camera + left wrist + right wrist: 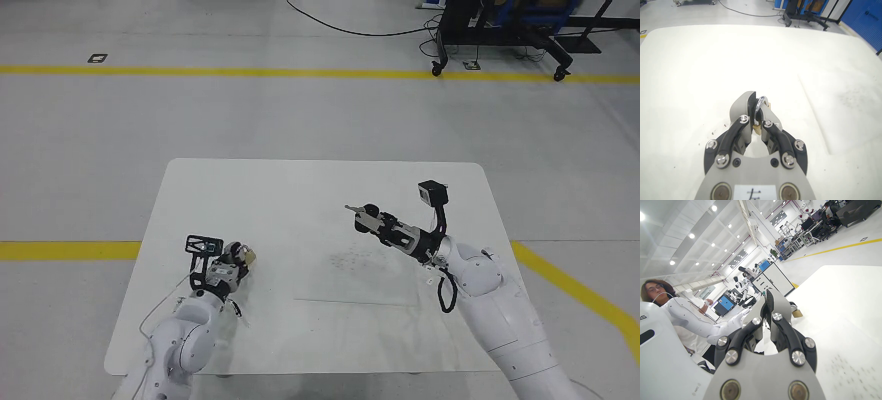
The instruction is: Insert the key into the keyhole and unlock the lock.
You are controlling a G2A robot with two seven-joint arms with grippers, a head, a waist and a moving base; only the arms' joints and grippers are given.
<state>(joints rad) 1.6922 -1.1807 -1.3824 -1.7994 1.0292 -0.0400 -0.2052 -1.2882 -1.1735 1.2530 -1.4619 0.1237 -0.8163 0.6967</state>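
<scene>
A brass lock (757,130) is clamped by its shackle in the left gripper (758,100), low over the table's (300,190) left side. Well apart, above mid-table, the right gripper (366,215) is pinched closed on a thin metal piece, apparently the key (352,209).

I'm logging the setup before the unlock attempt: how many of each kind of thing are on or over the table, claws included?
Brass padlock with silver shackle: 1
Small silver metal key: 1
Robot claws: 2 (left claw, right claw)
Total: 4
</scene>
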